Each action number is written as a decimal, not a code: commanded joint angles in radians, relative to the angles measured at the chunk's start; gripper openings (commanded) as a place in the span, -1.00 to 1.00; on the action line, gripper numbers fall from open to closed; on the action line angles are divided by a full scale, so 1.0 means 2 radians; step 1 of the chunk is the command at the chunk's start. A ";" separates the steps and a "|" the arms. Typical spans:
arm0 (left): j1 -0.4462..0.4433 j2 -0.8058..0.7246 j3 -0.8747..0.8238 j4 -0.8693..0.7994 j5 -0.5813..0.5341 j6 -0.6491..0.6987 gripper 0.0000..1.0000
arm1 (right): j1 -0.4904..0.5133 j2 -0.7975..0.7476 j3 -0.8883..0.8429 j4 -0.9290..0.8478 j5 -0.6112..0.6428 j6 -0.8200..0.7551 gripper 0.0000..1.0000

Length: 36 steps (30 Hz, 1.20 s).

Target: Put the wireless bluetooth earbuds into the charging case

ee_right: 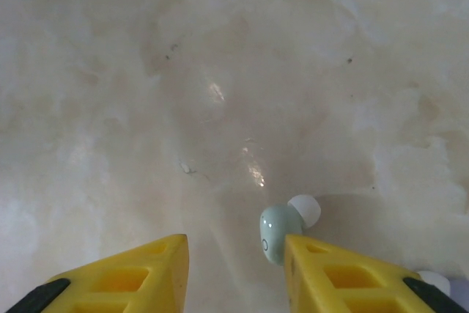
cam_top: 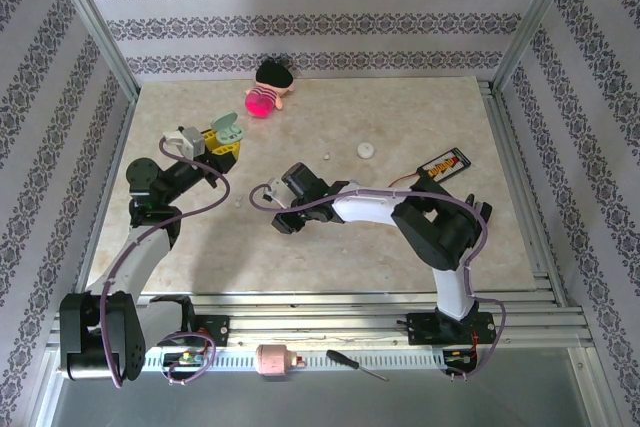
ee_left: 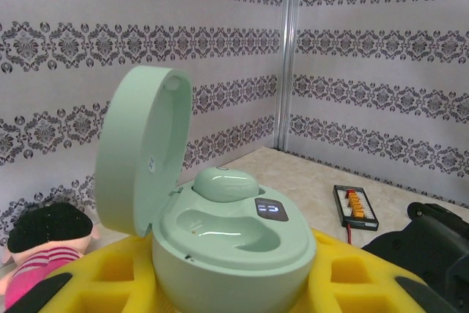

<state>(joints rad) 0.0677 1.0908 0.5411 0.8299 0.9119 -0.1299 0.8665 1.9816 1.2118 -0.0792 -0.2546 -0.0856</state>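
Here, the mint earbud [ee_right: 277,234] is found on the table [ee_right: 110,108], off-centre inside the spread right gripper [ee_right: 233,248] and against one finger, so it could be flicked out on closing; the open charging case [ee_left: 234,243] is clamped in the left gripper [ee_left: 231,273].

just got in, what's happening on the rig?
The left gripper holds the mint charging case with its lid open, one bud seated and the other well empty. The right gripper is low over the table, jaws apart, with a mint earbud lying against one finger, not yet lifted.
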 commanded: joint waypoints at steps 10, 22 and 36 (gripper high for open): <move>0.009 -0.023 0.007 -0.020 0.009 0.016 -0.40 | -0.013 0.041 0.041 -0.032 0.028 -0.017 -0.47; 0.009 -0.030 0.007 -0.030 0.007 0.019 -0.40 | -0.018 0.041 0.057 -0.033 -0.010 -0.016 -0.36; 0.010 -0.034 0.003 -0.030 0.002 0.016 -0.41 | -0.016 0.052 0.071 -0.034 -0.051 -0.028 -0.21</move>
<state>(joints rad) 0.0696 1.0492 0.5411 0.7685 0.9115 -0.1085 0.8337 2.0502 1.3094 -0.1318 -0.3492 -0.1307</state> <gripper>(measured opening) 0.341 0.391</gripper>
